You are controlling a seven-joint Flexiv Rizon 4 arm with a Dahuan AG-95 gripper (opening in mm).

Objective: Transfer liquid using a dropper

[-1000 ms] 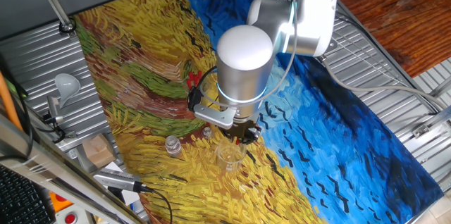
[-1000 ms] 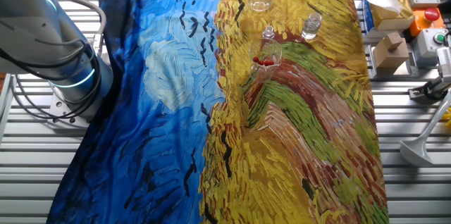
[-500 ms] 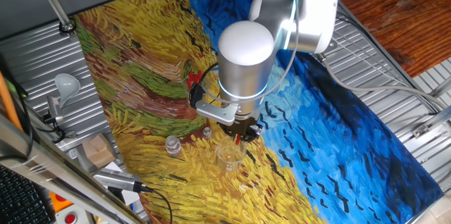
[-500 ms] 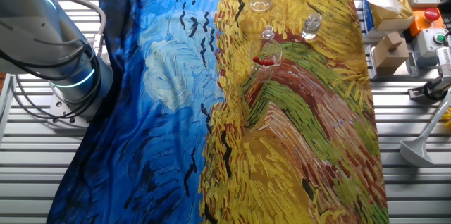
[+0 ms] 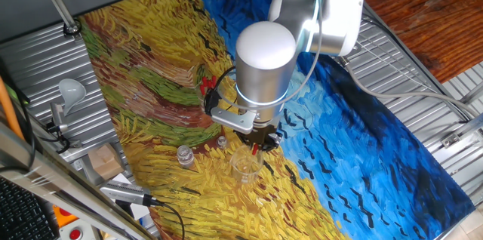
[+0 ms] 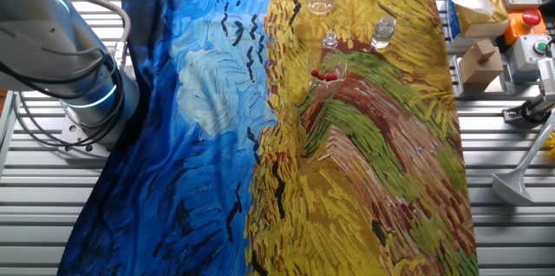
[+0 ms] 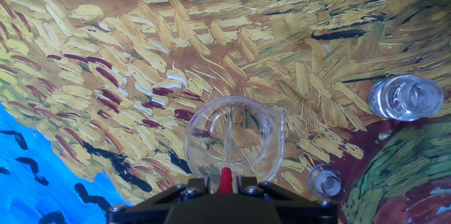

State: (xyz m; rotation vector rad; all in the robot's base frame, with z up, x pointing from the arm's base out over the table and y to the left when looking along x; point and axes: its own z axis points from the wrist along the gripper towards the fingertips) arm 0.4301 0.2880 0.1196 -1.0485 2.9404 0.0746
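The dropper [image 7: 226, 179] hangs tip-down from the pincer [image 7: 225, 190], its red bulb pinched between the closed jaws and its clear stem reaching into the mouth of the empty beaker [image 7: 235, 138] directly below. Two small glass vials [image 7: 405, 97] stand off to the right on the painted cloth [image 7: 141, 55] covering the tabletop. Farther back, another beaker [image 6: 329, 72] holds spare red-bulbed droppers. I'd worry that a tilted stem catches the beaker's rim and tips it, or that an uneven squeeze sends drops onto the cloth.
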